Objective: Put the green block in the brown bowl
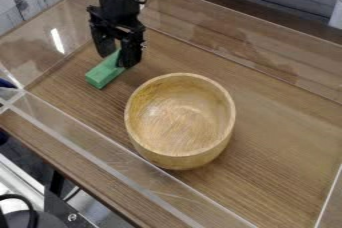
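The green block [104,72] lies on the wooden tabletop [261,64] at about ten o'clock from the brown bowl [179,121], a narrow strip of wood between its near end and the rim. The black jaws [120,56] come in from the top of the view and stand spread low around the block's upper part (how firmly they touch it, if at all, I cannot tell). Part of the block is hidden behind them; its lower-left end shows bright and uncovered.

The bowl stands upright with its mouth open upward, nothing visible inside. From the bowl, the widest room is from twelve round to four o'clock, where bare wood runs out toward the far and right-hand edges. Toward six o'clock and seven the margin is slimmer: the bowl's lower rim comes near the tabletop's long edge, which slants from the left side down to the bottom right. A clear strip [140,186] runs along that edge, catching light. The block has a band of bare wood between it and the same edge at its seven o'clock. Beyond the edge, at the bottom left, dark cables [34,207] hang in a loose tangle, apart from both block and bowl.
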You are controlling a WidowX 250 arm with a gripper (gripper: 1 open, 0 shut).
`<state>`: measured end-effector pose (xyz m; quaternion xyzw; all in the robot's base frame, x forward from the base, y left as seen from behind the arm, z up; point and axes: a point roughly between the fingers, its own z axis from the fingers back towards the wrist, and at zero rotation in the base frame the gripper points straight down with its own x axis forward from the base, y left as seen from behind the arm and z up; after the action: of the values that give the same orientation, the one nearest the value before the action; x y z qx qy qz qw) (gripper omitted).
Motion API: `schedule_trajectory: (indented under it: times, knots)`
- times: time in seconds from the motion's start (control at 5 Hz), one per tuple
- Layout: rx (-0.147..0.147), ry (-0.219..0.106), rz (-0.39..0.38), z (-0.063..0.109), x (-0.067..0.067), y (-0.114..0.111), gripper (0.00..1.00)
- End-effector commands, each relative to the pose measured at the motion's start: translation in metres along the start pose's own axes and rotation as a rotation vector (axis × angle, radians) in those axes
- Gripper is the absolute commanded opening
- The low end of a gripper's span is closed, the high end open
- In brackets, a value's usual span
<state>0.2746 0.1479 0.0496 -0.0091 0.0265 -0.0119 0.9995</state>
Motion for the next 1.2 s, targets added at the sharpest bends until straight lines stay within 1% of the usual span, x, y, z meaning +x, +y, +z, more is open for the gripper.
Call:
schedule_trajectory:
  times: [0.0, 0.2, 0.4, 0.6, 1.0]
  knots:
    - [0.031, -0.046, 0.012, 0.01, 0.008, 0.011, 1.0]
    - [0.029, -0.036, 0.015, 0.003, 0.008, 0.013, 1.0]
    - [0.027, -0.032, 0.019, -0.001, 0.008, 0.014, 0.0]
    - [0.027, -0.034, 0.021, -0.002, 0.008, 0.013, 0.0]
    - [0.038, -0.072, 0.031, 0.026, 0.009, 0.007, 0.0]
